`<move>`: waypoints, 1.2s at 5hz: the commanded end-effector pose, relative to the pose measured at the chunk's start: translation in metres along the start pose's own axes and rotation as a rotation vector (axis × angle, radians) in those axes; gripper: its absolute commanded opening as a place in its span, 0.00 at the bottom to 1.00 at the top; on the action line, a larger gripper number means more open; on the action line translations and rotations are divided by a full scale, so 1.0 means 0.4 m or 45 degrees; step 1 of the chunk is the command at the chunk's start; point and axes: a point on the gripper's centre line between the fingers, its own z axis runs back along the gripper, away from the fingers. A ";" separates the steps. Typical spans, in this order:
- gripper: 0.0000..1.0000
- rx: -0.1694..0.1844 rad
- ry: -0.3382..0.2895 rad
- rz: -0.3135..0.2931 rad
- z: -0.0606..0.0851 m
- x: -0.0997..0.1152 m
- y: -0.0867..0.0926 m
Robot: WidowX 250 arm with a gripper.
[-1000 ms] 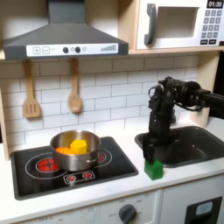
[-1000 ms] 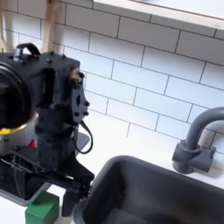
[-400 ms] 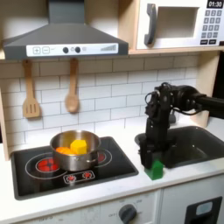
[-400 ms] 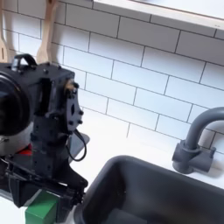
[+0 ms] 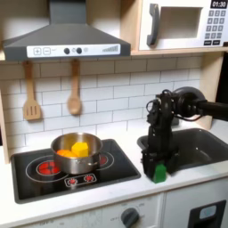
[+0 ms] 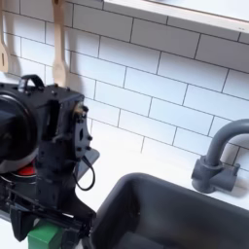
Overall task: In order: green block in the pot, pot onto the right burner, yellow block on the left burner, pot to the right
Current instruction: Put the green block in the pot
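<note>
White tile backs a toy kitchen whose pale counter (image 5: 107, 198) runs along the lower frame in the first exterior view, a black stove (image 5: 76, 166) at lower left and a dark sink (image 5: 200, 145) at right. The pot (image 5: 76, 150) sits on the stove holding the yellow block (image 5: 80, 149). Just right of the stove, the gripper (image 5: 157, 166) has come lower since a moment ago, its fingers wide open around the green block (image 5: 159, 173), which stands on the counter; contact can't be judged.

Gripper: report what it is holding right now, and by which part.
Nothing. The gripper is down around the green block on the counter between stove and sink, but the fingers have not closed on its sides.
</note>
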 end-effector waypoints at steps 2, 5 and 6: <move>0.00 -0.014 0.018 -0.010 -0.011 0.001 0.008; 0.00 -0.026 0.010 0.006 0.008 -0.005 0.023; 0.00 -0.040 0.018 0.010 0.034 -0.011 0.036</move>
